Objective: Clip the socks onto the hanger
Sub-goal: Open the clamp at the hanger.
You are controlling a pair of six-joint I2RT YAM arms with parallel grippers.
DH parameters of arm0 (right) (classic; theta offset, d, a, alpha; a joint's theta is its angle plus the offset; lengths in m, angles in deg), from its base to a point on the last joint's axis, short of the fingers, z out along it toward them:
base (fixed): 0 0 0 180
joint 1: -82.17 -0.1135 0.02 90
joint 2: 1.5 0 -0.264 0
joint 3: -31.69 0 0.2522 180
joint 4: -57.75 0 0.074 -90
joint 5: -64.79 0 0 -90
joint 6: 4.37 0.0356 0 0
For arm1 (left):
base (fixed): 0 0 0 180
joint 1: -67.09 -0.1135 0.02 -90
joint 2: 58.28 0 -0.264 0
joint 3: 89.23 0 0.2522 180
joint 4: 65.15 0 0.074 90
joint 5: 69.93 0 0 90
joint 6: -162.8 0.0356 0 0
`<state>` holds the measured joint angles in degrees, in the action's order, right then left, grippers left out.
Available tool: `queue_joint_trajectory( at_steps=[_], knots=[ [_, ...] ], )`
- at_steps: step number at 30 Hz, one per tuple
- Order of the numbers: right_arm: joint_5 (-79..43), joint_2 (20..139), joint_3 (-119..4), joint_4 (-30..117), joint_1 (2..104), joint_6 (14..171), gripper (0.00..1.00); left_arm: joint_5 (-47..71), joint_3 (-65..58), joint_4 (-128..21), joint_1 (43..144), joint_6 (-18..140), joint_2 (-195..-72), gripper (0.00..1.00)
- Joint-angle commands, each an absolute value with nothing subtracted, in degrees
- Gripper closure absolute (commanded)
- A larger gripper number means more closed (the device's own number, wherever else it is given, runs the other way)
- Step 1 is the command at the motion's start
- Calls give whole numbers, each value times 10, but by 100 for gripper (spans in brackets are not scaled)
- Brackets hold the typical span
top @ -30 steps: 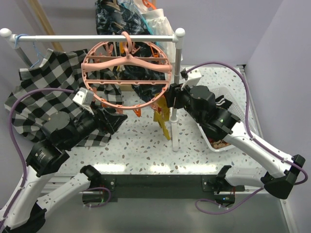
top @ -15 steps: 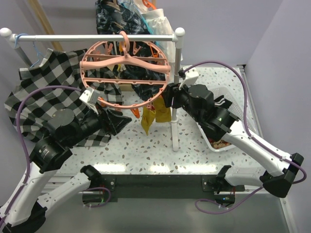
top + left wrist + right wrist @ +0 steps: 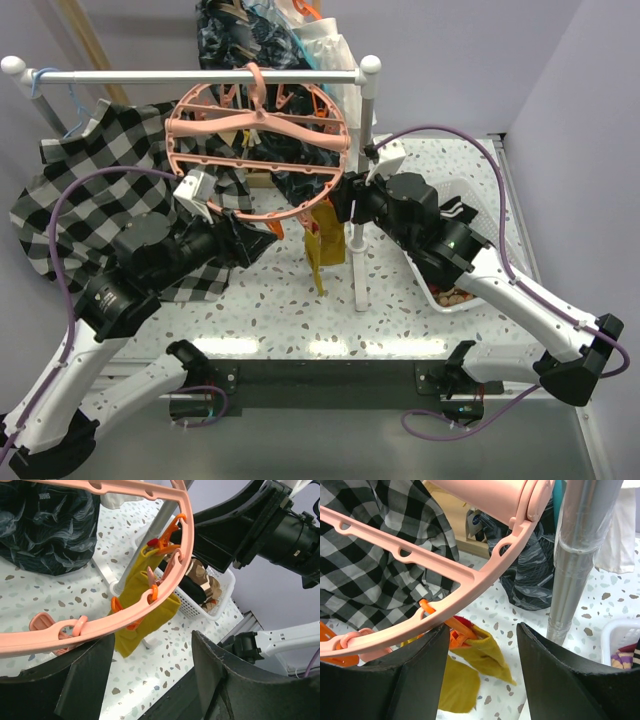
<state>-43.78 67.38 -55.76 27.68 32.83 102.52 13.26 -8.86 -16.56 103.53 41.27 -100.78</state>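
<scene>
The speckled desk (image 3: 300,290) carries everything. Left of the hanger, a black-and-white checkered shirt (image 3: 80,200) is draped. The round pink hanger (image 3: 262,122) hooks onto a white rail (image 3: 200,76). A white basket (image 3: 218,596) beyond the hanger's right side holds other socks (image 3: 200,582). A mustard sock (image 3: 131,582) dangles from an orange clip (image 3: 159,544) on the hanger's near-right rim. The left jaws, under the hanger's near-left rim, gape wide and hold nothing. The right jaws, at the hanger's right rim, are also spread and hold nothing.
</scene>
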Motion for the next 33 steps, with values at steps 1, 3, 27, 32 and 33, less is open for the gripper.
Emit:
queue_joint_trajectory(
  at_steps=[1, 3, 27, 32, 33],
  knots=[
    [-430, 671, -579, 300, 328, 1033, 40, 166, -104, -207, 1036, 406, -1004, 32],
    [-428, 671, -580, 301, 328, 1034, 40, 174, -115, -220, 1036, 406, -999, 32],
    [-416, 667, -569, 318, 329, 1038, 40, 199, -220, -386, 1036, 420, -971, 33],
    [-414, 666, -565, 320, 328, 1038, 40, 199, -222, -395, 1036, 422, -977, 36],
    [-414, 666, -565, 322, 329, 1038, 40, 199, -223, -395, 1036, 423, -977, 38]
  ],
)
